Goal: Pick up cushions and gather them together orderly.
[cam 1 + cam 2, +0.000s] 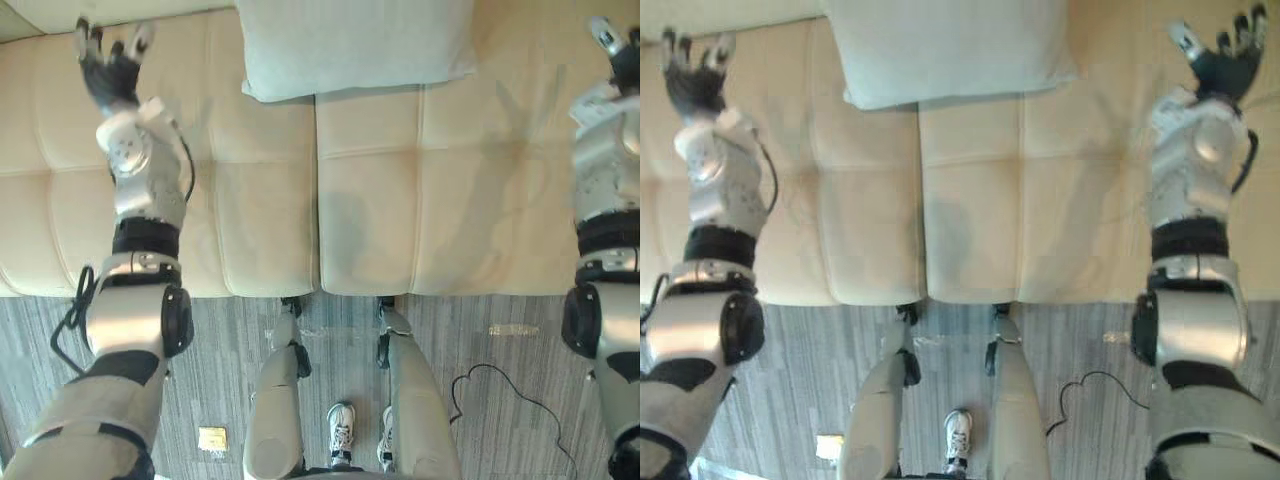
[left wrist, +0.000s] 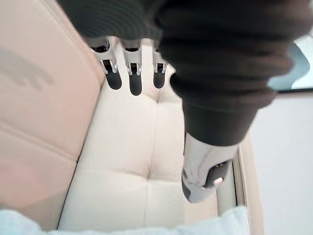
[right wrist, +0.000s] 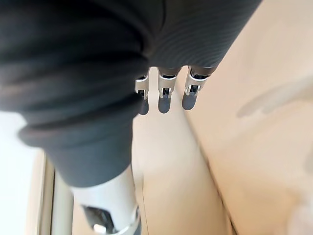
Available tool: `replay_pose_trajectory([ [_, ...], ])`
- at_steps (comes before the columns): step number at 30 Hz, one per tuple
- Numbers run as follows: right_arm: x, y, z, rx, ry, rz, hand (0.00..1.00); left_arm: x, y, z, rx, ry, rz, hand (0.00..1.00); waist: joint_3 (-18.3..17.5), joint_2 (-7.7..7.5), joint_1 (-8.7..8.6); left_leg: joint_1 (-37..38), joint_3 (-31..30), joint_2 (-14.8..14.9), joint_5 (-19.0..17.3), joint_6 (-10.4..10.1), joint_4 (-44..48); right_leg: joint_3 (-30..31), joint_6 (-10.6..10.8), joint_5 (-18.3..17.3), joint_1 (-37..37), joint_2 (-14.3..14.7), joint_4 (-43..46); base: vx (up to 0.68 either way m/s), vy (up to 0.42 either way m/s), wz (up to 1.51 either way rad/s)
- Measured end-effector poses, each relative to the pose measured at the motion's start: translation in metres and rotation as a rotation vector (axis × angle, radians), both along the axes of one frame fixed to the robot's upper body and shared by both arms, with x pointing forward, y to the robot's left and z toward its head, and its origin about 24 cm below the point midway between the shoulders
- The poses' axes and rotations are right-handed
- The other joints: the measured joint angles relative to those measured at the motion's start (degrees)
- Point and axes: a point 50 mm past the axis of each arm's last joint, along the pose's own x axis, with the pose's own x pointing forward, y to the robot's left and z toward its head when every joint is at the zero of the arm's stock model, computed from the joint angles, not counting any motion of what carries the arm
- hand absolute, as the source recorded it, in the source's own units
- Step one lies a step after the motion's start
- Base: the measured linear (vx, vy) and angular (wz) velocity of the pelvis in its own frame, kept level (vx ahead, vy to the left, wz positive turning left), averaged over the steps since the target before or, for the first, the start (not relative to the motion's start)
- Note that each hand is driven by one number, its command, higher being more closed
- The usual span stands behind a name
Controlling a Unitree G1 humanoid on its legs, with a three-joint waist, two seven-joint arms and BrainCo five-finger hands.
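1. Progress: judge the task as barely begun. Neither hand holds anything, and you have one cushion in sight, so no gathering can be confirmed.

2. Left hand [image 1: 110,70]: it is raised over the far left of the sofa [image 1: 250,200], fingers spread apart and holding nothing. It stands well apart from the cushion.

3. Cushion [image 1: 350,45]: pale grey, propped up at the far centre of the sofa, across the seam between the two seat pads and against the backrest [image 2: 34,98]. Nothing touches it.

4. Right hand [image 1: 1220,60]: it is raised over the far right of the sofa, fingers apart and empty, also well apart from the cushion.

5. Remaining, as a judgement: bring a hand to the cushion, grip it, find any others and stack them neatly.

6. View differences:
- The eye views give you both arms and the cushion's place between them. Use the right eye view for the right hand, which the left eye view cuts at the frame edge.
- The left wrist view confirms straight fingers [image 2: 134,73] over bare seat, with a pale cloth edge close by, probably the cushion.
- The right wrist view confirms straight fingers [image 3: 164,95] along the seat and backrest join.
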Motion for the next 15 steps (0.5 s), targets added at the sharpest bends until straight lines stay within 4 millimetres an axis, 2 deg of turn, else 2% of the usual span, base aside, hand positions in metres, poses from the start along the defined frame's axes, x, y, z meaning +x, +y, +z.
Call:
replay_pose_trajectory([
  [3, -0.022, -0.017, -0.036, -0.007, 0.024, -0.045, 0.0, -0.015, 0.008, -0.03, 0.036, 0.031, 0.006, 0.0, -0.1, -0.38, -0.03, 1.9, -0.2, 0.0, -1.9, 0.1, 0.1, 0.1, 0.1, -1.7, 1.2, 0.1, 1.8, -0.01, -0.025, 0.04],
  [6, -0.045, -0.014, -0.096, -0.013, 0.109, -0.056, 0.0, -0.038, 0.004, -0.081, 0.051, 0.103, -0.012, 0.0, -0.6, -2.07, -0.26, 4.6, -0.2, -0.5, -2.9, 0.6, 0.8, 0.3, 0.5, -2.9, 3.6, -0.5, 2.7, 0.0, -0.021, 0.02],
  [7, -0.053, -0.008, -0.12, -0.004, 0.157, -0.05, 0.0, -0.047, -0.002, -0.106, 0.06, 0.159, -0.032, 0.0, -0.9, -2.56, -0.26, 6.1, -0.3, -0.7, -3.3, 0.3, 0.9, 0.3, 0.7, -3.5, 5.2, -0.7, 2.8, 0.08, -0.039, 0.05],
  [8, -0.069, 0.007, -0.16, 0.005, 0.244, -0.025, 0.0, -0.066, -0.018, -0.148, 0.061, 0.26, -0.08, 0.0, -2.0, -3.65, -0.32, 7.9, -0.2, -1.0, -4.5, 0.7, 1.7, 0.3, 0.5, -4.0, 7.2, -1.0, 3.0, 0.09, -0.028, 0.03],
  [10, -0.082, 0.019, -0.186, 0.017, 0.304, -0.006, 0.0, -0.081, -0.03, -0.177, 0.053, 0.34, -0.111, 0.0, -2.6, -4.55, -0.23, 9.0, -0.2, -1.0, -5.8, 0.4, 2.8, 0.3, 0.6, -4.6, 8.8, -1.2, 3.0, 0.09, -0.017, 0.02],
  [13, -0.12, 0.048, -0.252, 0.054, 0.504, 0.039, 0.0, -0.125, -0.061, -0.247, 0.029, 0.577, -0.223, 0.0, -5.5, -6.59, -0.19, 12.9, -0.2, -1.4, -8.0, 0.2, 4.0, 0.3, 0.9, -5.9, 13.3, -1.8, 2.9, 0.11, -0.002, 0.02],
  [15, -0.138, 0.063, -0.278, 0.052, 0.607, 0.081, 0.0, -0.147, -0.073, -0.272, 0.036, 0.677, -0.267, 0.0, -6.9, -7.06, -0.14, 15.3, -0.1, -1.5, -9.5, 0.1, 5.3, 0.4, 1.1, -6.6, 16.1, -2.1, 2.7, 0.1, 0.01, -0.02],
])
